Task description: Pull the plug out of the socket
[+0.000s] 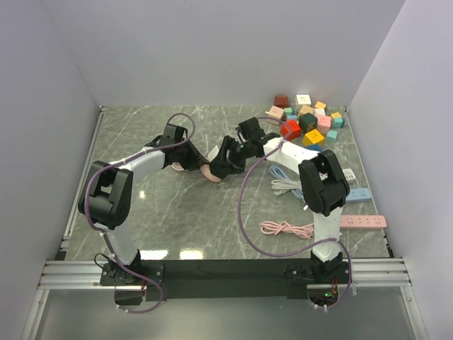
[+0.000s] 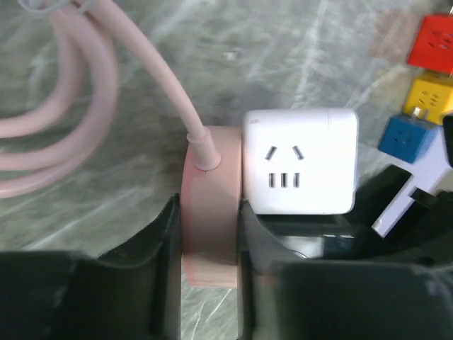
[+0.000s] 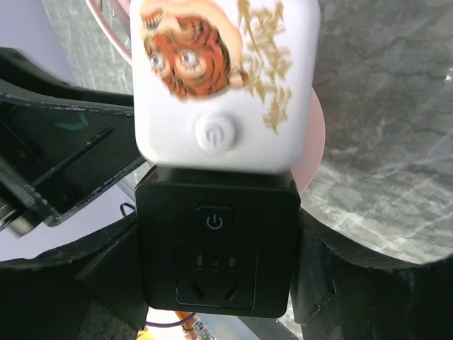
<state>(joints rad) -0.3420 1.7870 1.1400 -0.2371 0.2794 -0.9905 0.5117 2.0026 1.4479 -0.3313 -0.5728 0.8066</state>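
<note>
A round pink plug (image 2: pixel 210 185) with a thick pink cable (image 2: pixel 141 64) sits plugged into the side of a white cube socket (image 2: pixel 299 161). My left gripper (image 2: pixel 209 227) is shut on the plug, its black fingers (image 2: pixel 164 241) pressed against both flat faces. In the right wrist view the white socket (image 3: pixel 223 78), with a tiger print, is stacked on a black cube socket (image 3: pixel 216 248). My right gripper (image 3: pixel 216 244) is shut on the black cube. The plug's pink edge (image 3: pixel 316 142) shows behind the white cube. From above, both grippers meet at mid-table around the plug (image 1: pixel 209 173).
A heap of coloured cube sockets (image 1: pixel 306 119) lies at the back right. A white cable (image 1: pixel 287 185), a blue power strip (image 1: pixel 357 193), a pink power strip (image 1: pixel 363 222) and a coiled pink cable (image 1: pixel 287 228) lie beside the right arm.
</note>
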